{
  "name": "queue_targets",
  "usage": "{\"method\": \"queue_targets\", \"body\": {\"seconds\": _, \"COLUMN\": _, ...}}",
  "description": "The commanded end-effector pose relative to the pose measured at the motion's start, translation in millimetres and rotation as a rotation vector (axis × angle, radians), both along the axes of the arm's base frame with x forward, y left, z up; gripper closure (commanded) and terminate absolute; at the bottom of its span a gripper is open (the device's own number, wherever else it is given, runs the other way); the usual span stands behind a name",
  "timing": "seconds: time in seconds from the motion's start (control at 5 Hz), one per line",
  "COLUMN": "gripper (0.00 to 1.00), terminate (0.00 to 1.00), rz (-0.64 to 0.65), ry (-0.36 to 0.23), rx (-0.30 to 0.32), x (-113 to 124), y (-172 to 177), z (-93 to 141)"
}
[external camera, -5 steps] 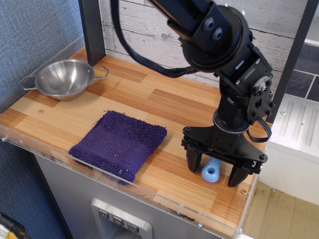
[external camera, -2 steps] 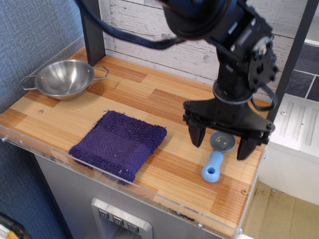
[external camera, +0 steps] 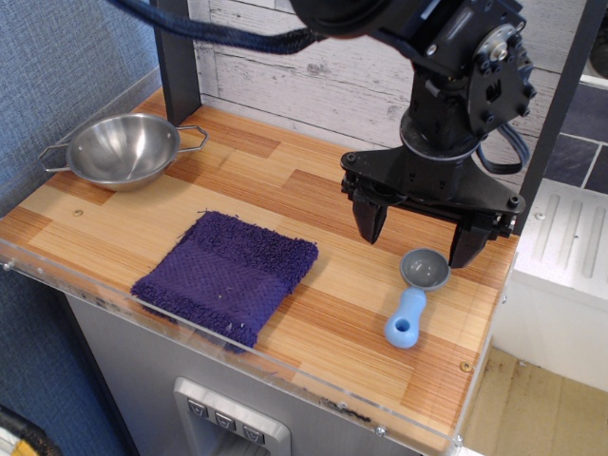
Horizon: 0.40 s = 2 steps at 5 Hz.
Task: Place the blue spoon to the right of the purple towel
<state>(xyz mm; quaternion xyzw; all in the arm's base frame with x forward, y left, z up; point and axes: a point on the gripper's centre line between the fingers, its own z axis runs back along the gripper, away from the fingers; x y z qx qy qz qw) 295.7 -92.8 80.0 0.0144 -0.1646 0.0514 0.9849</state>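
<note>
The blue spoon [external camera: 413, 297] lies flat on the wooden counter, grey bowl pointing away, light blue handle with a hole toward the front edge. It rests to the right of the purple towel [external camera: 228, 274], a gap of bare wood between them. My gripper [external camera: 420, 233] hangs above and just behind the spoon's bowl, its two black fingers spread wide apart and empty. It does not touch the spoon.
A steel bowl with two handles [external camera: 123, 149] sits at the back left. A dark post [external camera: 177, 57] stands behind it. A clear plastic lip [external camera: 285, 366] runs along the counter's front edge. A white plank wall backs the counter.
My gripper has risen and drawn back from around the spoon, which stays on the counter. The spoon's grey bowl is now fully uncovered.
</note>
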Motion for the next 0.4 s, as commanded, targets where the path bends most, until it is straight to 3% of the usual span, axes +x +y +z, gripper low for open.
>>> {"method": "queue_targets", "body": {"seconds": 0.0, "gripper": 0.0, "terminate": 0.0, "rz": -0.01, "ry": -0.041, "rx": -0.014, "x": -1.7, "y": -2.8, "z": 12.6}}
{"method": "queue_targets", "body": {"seconds": 0.2, "gripper": 0.0, "terminate": 1.0, "rz": -0.01, "ry": -0.041, "rx": -0.014, "x": -1.7, "y": -2.8, "z": 12.6}}
